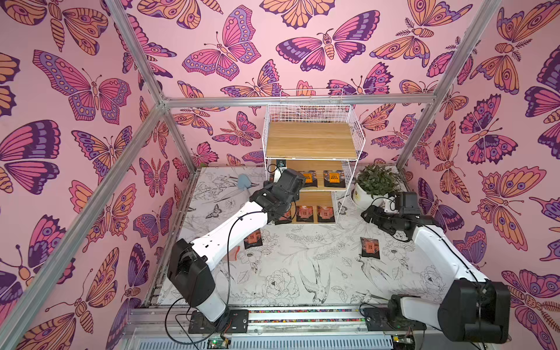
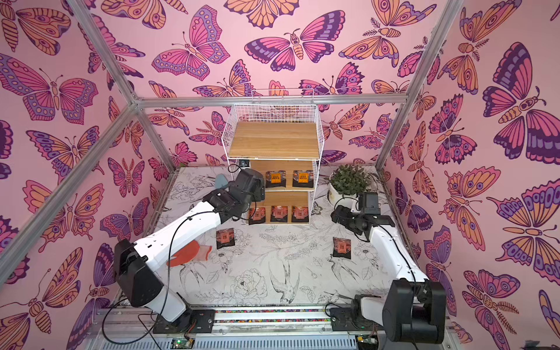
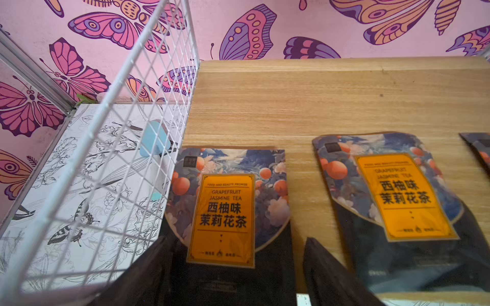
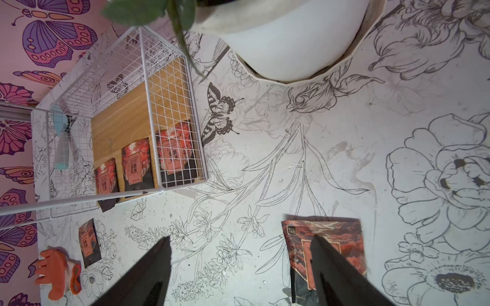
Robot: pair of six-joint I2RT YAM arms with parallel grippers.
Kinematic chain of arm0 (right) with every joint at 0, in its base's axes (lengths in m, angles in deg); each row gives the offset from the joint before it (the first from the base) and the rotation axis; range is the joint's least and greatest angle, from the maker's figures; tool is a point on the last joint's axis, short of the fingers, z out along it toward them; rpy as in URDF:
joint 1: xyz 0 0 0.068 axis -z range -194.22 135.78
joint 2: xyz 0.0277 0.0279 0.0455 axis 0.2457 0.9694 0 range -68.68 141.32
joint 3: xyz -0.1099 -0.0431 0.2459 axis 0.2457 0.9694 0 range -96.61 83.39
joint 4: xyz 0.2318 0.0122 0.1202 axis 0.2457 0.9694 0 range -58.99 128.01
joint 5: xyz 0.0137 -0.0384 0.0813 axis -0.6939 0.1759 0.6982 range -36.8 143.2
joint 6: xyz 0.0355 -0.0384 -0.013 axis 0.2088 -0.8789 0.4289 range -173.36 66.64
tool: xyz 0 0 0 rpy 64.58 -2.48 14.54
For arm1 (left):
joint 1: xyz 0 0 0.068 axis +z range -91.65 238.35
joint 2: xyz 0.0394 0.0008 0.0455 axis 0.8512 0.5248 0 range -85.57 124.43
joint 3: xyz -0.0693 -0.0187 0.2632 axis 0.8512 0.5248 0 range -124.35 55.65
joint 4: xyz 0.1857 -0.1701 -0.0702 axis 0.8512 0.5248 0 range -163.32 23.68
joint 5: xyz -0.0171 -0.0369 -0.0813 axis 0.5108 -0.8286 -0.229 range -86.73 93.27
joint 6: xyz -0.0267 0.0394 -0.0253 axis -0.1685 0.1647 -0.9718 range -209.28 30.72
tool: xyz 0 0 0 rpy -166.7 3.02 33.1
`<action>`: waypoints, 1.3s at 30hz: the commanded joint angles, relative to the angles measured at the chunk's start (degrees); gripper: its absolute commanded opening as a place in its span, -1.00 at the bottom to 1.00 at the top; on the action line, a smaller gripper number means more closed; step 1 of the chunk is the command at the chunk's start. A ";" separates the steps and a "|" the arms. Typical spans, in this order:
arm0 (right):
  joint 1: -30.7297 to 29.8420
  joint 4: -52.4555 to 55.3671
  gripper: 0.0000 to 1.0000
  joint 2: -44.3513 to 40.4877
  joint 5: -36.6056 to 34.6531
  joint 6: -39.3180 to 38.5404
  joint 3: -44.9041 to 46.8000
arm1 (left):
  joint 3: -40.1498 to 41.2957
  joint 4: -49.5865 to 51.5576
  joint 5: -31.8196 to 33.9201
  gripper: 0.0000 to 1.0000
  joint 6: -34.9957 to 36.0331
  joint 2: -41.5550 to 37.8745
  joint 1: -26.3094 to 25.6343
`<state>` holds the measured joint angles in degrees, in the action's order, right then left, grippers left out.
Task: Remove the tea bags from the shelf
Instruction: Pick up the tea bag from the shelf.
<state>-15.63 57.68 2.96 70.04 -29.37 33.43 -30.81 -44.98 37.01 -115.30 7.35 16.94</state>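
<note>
Two tea bags lying off shelf, on tabletop: done. Six sitting on shelf, left to take: three on middle board, three on bottom board. Left gripper standing spread astride leftmost middle-board bag, not pinching. Right gripper hovering spread, empty, over tabletop.

**Six tea bags on the shelf, two off it**

The white-wire shelf stood upright, its top board bare. Three orange-labelled tea bags lay flat in a row on its middle board, and three red tea bags on its bottom board. Two more lay flat before it, well apart.
</note>
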 commanded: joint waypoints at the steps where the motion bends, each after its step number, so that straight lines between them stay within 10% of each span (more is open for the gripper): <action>1: 0.62 -0.39 0.71 0.54 0.57 0.09 -1.46 | 1.60 1.41 -0.16 0.63 -1.12 0.95 1.06; 39: 2.03 -0.75 0.70 0.20 1.18 0.27 -1.54 | 3.90 1.64 -1.57 0.28 -2.26 2.00 1.15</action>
<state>-14.08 57.11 3.22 70.71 -29.35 33.41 -29.47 -47.63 36.77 -116.75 7.55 17.53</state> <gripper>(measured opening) 0.851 0.646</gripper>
